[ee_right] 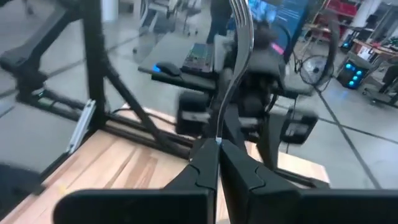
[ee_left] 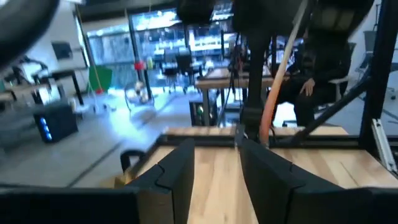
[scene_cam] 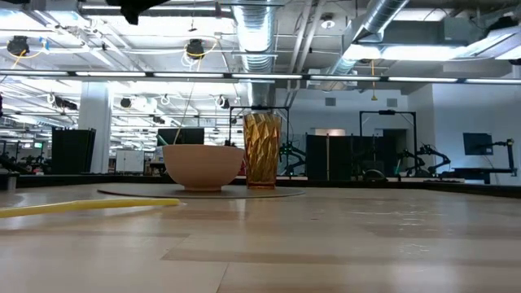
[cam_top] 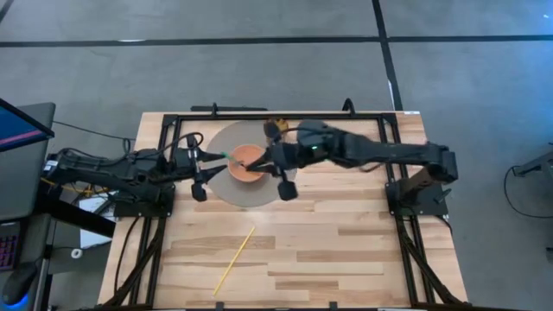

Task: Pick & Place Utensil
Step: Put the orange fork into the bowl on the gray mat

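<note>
A metal fork (ee_right: 239, 43) stands out past my right gripper (ee_right: 217, 155), which is shut on it above the orange bowl (cam_top: 249, 162). In the low view a thin rod (scene_cam: 189, 110) leans over the bowl (scene_cam: 203, 166), and its lower end is hidden behind the rim. The bowl rests by its base on a round grey mat (cam_top: 226, 192), with a gold ribbed cup (scene_cam: 262, 150) beside it. My left gripper (ee_left: 217, 180) is open, just left of the bowl, and faces the right arm. A yellow stick (cam_top: 233, 261) lies flat on the near part of the table. My right gripper pinches the fork's handle (ee_right: 219, 134) between its two shut fingers. The fork runs on forward past the fingertips, tines at the far end, toward the left arm. It is lifted clear of the table, over the bowl.
A black frame (cam_top: 259, 114) runs along the table's far edge and sides. The cup (cam_top: 276, 127) stands at the mat's far edge, close to the right gripper. The near half of the wooden table (cam_top: 346, 250) holds only the yellow stick (scene_cam: 89, 207).
</note>
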{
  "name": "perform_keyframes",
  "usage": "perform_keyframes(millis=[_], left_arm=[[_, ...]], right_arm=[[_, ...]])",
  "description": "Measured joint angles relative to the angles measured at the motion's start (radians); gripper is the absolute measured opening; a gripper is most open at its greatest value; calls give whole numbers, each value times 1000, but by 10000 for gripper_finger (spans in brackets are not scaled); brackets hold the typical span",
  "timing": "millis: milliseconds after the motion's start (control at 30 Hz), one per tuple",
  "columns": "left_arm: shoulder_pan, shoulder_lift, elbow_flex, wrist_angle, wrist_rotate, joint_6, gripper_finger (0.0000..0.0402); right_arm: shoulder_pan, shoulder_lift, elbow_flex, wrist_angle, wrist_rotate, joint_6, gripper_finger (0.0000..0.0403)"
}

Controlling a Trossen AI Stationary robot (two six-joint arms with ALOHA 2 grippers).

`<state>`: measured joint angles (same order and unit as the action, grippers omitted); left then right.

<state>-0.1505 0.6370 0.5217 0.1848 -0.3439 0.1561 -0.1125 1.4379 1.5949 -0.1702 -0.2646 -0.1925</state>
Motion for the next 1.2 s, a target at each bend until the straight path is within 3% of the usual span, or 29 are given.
perform_keyframes(millis=[167, 367, 1000, 1200], left_arm=[[0, 55, 0, 73, 27, 42, 131], [0, 108, 0, 104, 53, 41, 131], [-5, 116, 0, 143, 53, 19, 131], [-5, 121, 0, 153, 52, 19, 131]], right_arm=[[-56, -5, -256, 487, -36, 147, 4], [-83, 53, -340, 837, -180, 356, 5], [-61, 72, -342, 930, -175, 340, 2], [-64, 72, -342, 923, -126, 290, 2]])
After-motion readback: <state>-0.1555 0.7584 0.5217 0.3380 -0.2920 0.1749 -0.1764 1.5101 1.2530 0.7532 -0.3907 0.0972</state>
